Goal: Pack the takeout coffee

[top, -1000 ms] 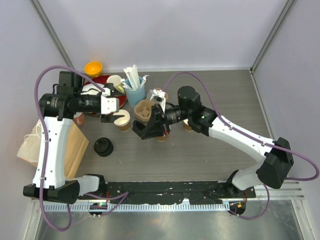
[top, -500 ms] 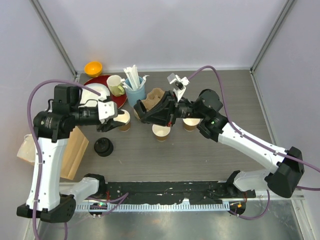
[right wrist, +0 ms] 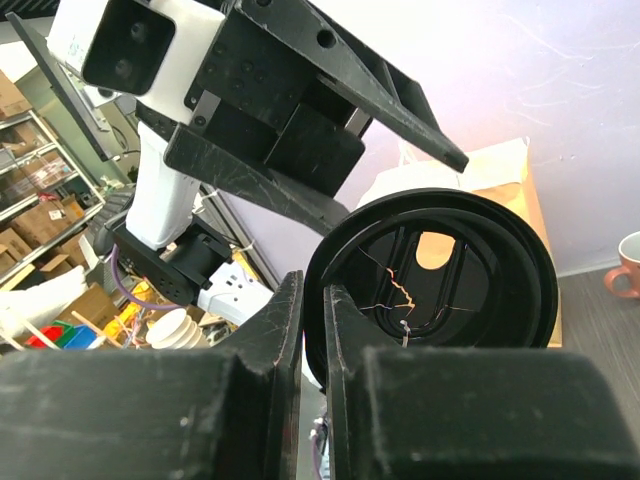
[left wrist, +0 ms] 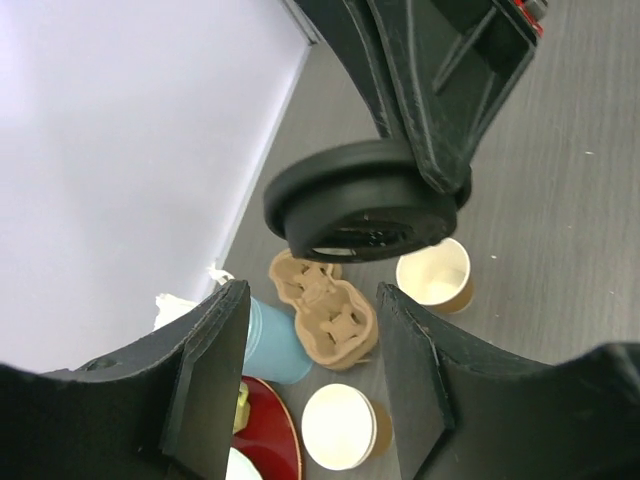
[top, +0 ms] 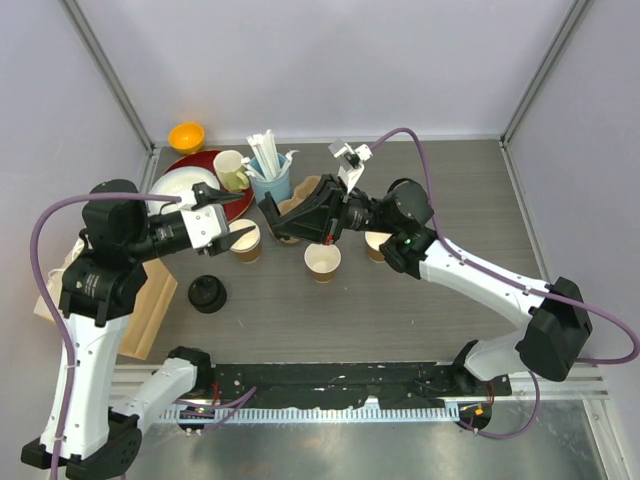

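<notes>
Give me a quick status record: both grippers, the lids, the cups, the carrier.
left gripper: open, holding nothing, in the air close to the held lid
right gripper: shut on the rim of a black lid, held in the air
second lid: on the table, near the paper bag
cups: left cup, middle cup, right cup, all upright, none lidded
carrier: behind the cups, no cup in it

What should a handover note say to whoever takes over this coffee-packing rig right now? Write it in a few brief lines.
Left end effector: open, empty.
Right end effector: shut on a black lid, held aloft.
Three kraft cups stand lidless on the table; a second lid lies loose; the carrier holds none.
Done: nothing lidded. Left: lid and pack every cup.
</notes>
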Tool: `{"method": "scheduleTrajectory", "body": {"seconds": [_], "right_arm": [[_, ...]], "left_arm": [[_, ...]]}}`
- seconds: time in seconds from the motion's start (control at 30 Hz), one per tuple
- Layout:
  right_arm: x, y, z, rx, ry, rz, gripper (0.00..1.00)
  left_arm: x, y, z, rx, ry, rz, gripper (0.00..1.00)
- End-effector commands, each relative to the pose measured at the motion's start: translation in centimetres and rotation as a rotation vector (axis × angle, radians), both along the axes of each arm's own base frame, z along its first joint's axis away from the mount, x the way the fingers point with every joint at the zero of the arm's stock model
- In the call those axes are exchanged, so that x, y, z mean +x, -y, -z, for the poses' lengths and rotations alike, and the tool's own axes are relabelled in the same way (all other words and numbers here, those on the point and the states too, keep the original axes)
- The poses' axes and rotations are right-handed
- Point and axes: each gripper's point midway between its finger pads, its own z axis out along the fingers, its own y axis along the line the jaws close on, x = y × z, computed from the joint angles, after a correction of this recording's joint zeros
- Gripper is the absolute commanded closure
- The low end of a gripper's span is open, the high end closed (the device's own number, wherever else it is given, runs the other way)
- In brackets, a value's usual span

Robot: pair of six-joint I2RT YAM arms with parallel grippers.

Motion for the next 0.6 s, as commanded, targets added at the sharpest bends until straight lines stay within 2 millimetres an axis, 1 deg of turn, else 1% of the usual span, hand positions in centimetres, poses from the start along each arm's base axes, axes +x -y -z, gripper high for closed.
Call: {"method": "scheduleTrajectory", "body": {"seconds": [0.0,0.1,0.2,0.3,0.4,0.47,0.57], "right_arm": [[-1.3,0.6,-2.9,0.084,0.063,-0.033,0.99],[-1.8,0.5,-3.1,0.087,0.081,-0.047,0.99],[-2.2,0.6,-3.3,0.093,0.1,-0.061,0.99],[-2.6,0.1,-3.1,0.083,0.102,-0.08,0.99],[-2.6,-0.2,-2.9,0.077,0.104,-0.081,0.99],[-2.4,-0.2,-2.8,0.074,0.1,-0.073,0.99],[-2.4,-0.3,-2.9,0.076,0.102,-0.074,0.99]], "left_arm": [[0.8,0.5,-3.1,-0.049,0.102,0.007,0.44],[0.5,0.7,-2.7,-0.054,0.082,0.025,0.49],[0.9,0.7,-2.1,-0.05,0.067,0.016,0.5],[1.2,0.7,-2.6,-0.061,0.068,0.004,0.52],[0.6,1.1,-3.5,-0.085,0.074,0.03,0.54],[0.1,1.3,-3.6,-0.093,0.068,0.046,0.56],[-0.4,1.5,-3.3,-0.094,0.064,0.059,0.62]]}}
